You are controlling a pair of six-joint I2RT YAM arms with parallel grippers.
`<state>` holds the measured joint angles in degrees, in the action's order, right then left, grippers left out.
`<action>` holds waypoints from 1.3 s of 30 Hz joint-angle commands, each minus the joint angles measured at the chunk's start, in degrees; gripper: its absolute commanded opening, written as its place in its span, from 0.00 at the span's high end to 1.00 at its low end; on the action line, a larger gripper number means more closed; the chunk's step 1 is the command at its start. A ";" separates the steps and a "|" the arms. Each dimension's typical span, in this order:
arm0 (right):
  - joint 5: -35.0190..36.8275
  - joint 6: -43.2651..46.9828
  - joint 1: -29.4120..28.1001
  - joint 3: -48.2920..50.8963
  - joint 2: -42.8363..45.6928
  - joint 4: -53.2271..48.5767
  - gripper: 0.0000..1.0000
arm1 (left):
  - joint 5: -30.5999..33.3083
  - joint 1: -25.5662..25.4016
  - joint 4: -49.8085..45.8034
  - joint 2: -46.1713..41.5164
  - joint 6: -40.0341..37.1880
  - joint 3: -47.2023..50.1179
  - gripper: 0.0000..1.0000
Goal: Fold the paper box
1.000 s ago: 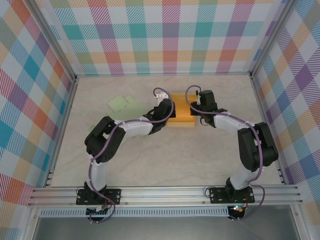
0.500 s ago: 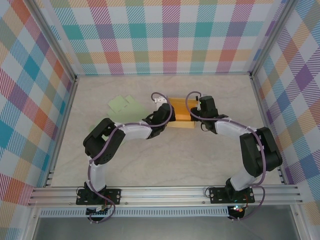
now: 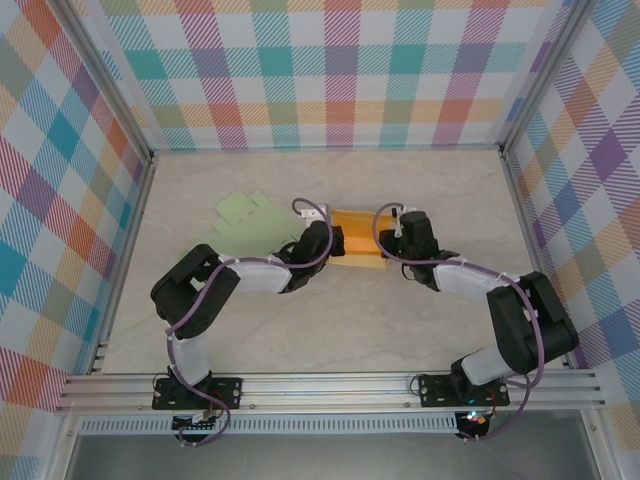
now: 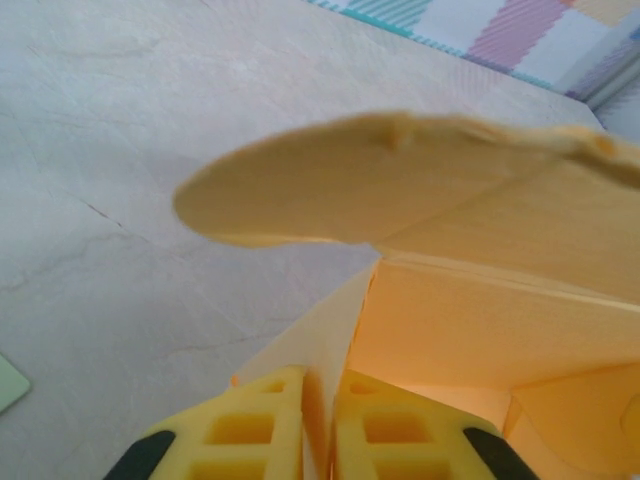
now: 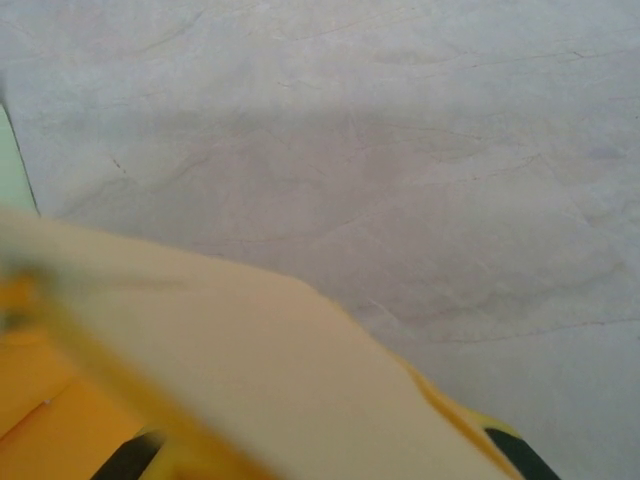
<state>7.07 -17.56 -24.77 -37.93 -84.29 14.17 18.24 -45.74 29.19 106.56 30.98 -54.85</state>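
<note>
The orange paper box (image 3: 357, 240) sits mid-table, partly folded, between my two grippers. My left gripper (image 3: 322, 246) is at its left end. In the left wrist view its yellow fingers (image 4: 250, 440) are shut on a thin side wall of the paper box (image 4: 470, 330), and a rounded flap (image 4: 330, 185) hangs above. My right gripper (image 3: 396, 240) is at the box's right end. In the right wrist view a blurred flap (image 5: 220, 340) covers the jaws, one yellow finger (image 5: 470, 425) peeks out beside it, and the finger bases stand close together as if clamped on the box.
Pale green paper sheets (image 3: 245, 210) lie on the table to the left of the box; a corner of green paper (image 4: 8, 382) shows in the left wrist view. Metal frame rails and plaid walls enclose the marbled table (image 3: 330, 320).
Both grippers and the orange box have shifted toward the near edge. The arms have drawn back toward their bases, elbows further out, and the box now looks tilted with its top flap raised.
</note>
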 commanded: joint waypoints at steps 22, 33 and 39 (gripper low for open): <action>3.31 0.34 -4.18 7.80 0.39 4.20 0.80 | -4.09 -4.44 2.10 -15.06 -5.68 17.12 0.14; 3.38 -0.07 -4.40 7.44 2.23 1.43 0.73 | 8.72 -9.95 -12.13 -25.87 -6.21 20.96 0.12; 3.56 -0.24 -4.40 7.65 4.54 -1.06 0.64 | 19.48 -15.00 -21.52 -31.28 -4.69 20.10 0.12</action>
<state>10.07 -17.39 -28.71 -30.76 -81.30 15.59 29.71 -59.07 14.41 77.65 25.74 -34.48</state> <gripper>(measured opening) 0.352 0.879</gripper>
